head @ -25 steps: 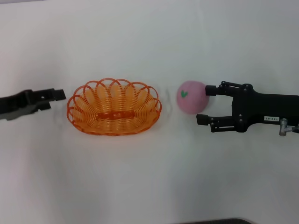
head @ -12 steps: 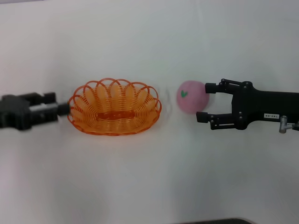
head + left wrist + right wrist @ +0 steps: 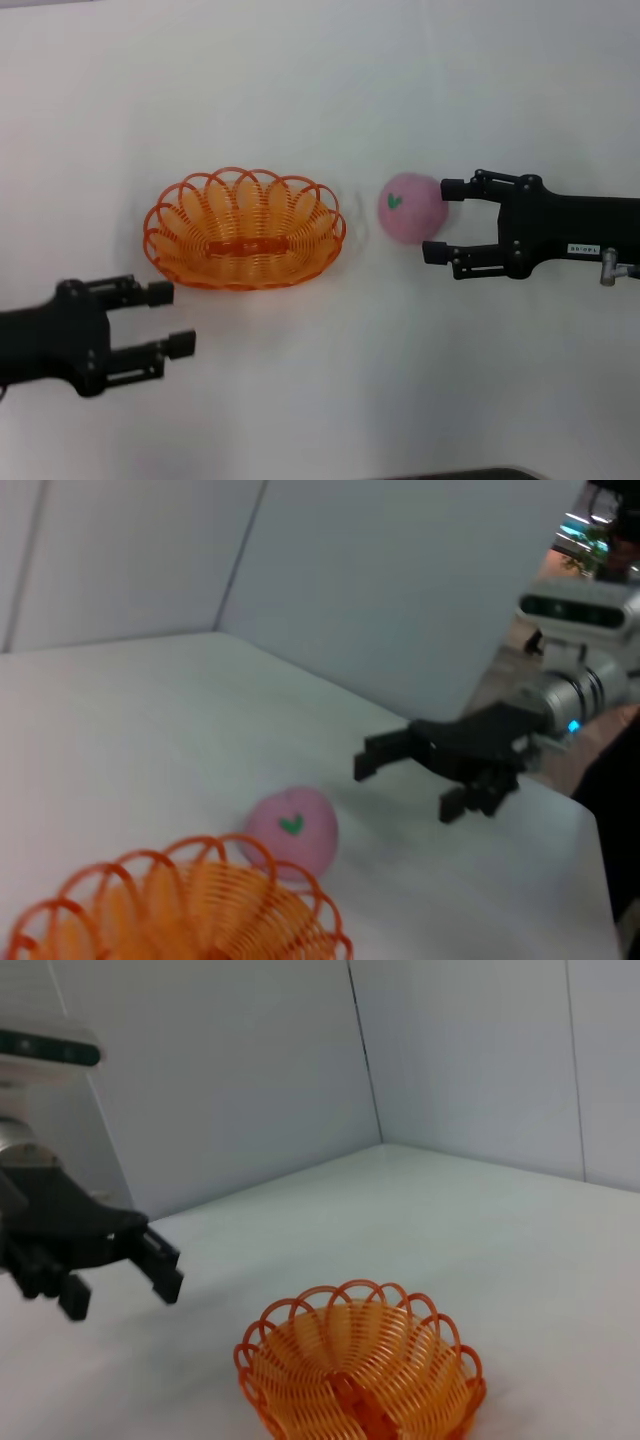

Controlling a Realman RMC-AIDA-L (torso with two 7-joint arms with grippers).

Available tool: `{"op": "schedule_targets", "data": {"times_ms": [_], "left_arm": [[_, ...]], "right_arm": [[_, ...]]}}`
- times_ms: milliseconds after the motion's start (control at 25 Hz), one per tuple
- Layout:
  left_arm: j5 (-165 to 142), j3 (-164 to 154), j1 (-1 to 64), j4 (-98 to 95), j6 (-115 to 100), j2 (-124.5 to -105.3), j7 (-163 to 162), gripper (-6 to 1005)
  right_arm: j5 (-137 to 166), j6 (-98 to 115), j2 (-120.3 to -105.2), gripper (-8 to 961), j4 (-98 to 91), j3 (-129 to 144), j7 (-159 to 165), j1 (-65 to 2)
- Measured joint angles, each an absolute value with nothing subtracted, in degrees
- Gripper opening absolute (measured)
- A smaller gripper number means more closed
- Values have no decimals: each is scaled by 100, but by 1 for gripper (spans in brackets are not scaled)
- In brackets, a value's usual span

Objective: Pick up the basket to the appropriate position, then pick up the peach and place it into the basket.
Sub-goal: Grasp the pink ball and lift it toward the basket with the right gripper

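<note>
**Soft peach, springy basket: where to grip**

White tabletop (image 3: pixel 320 90) carries the basket (image 3: pixel 244 230) near the middle, resting flat and empty, with the peach (image 3: pixel 411 208) just beside its rim on the robot's right. The right gripper (image 3: pixel 441 220) is spread just to the right of the peach, fingers not yet around it. The left gripper (image 3: pixel 170 319) hovers spread, near the basket but clear of it. The peach looks light and squashy, so a gentle squeeze across its middle should do; the wire loops probably flex, so pinch the rim
</note>
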State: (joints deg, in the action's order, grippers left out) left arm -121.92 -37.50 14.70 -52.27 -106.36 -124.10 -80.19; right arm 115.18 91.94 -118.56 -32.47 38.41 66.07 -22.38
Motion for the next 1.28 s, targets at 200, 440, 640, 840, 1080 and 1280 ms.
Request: {"op": "schedule_targets", "data": {"times_ms": [200,440,640,840,1080,1280], "left_arm": [[-12326,-3750,1416,-4910,-10462,-12439,-7675,668],[-12609,-3754,1395,-4484,-10211,-12449,-7307,664],[-12614,-3720,1284,-4233,-10228,-12461,-6757,657],[-12594,-3653,1266,-4129,-10264,-12465,-6454,655],[-12584,-3651,1298,-4026,-10279,-12459,-6224,654],[-12579,-3647,1321,-4001,-10283,-12454,-6222,653]], "right_arm": [[11530,9191,-11856,939,-3250,3847,6608,-2245],[11581,9157,-11878,939,-3253,3868,6599,-2252],[11604,9129,-11904,939,-3252,3868,6600,-2247],[11610,9123,-11891,939,-3252,3895,6602,-2224],[11712,9154,-11861,939,-3270,3887,6802,-2201],[11975,9301,-11781,938,-3745,3924,8424,-2300]]}}
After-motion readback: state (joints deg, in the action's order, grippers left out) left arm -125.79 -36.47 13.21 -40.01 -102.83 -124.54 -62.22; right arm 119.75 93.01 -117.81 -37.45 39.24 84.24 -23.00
